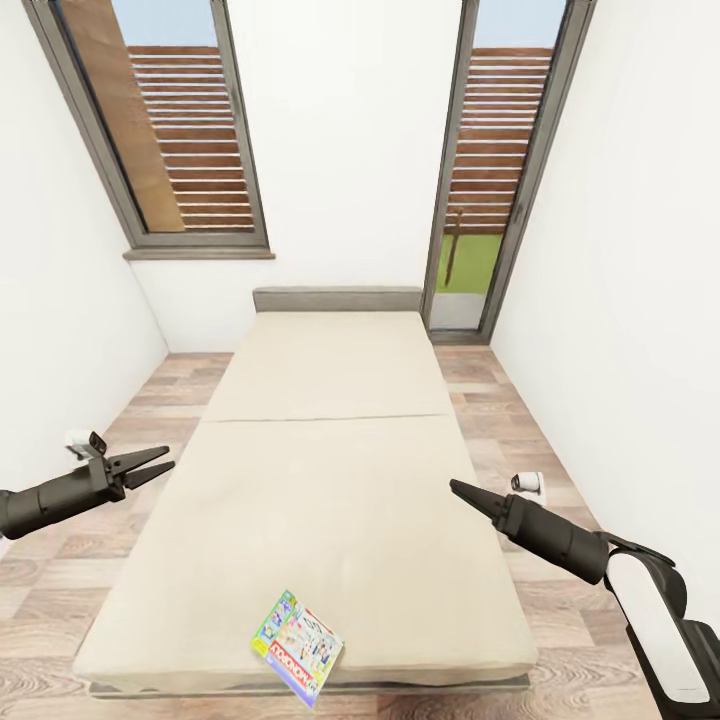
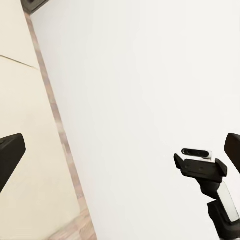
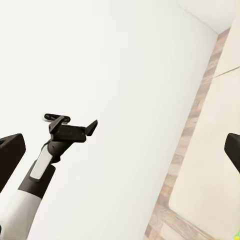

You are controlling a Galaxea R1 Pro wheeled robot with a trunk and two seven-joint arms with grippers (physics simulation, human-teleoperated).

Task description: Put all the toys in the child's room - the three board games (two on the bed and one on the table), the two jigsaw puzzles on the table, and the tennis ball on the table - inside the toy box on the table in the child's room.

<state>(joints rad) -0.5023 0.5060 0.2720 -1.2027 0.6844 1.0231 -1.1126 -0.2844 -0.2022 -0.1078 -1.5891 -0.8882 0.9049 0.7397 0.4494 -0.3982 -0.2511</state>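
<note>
Bed [image 1: 330, 470] spans my view; one board game [image 1: 298, 647] lies flat at its near edge, corner overhanging. Left jaws [image 1: 158, 463] parted, empty. Right jaws [image 1: 462, 489] parted, empty. Risk: a thin box offers no grip edge; a nudge slides it to the floor.

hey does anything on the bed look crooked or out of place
Only the board game. It lies askew at the near end of the bed, turned at an angle to the mattress edge, one corner seeming to poke past it. The rest of the mattress looks flat and tidy.
</note>
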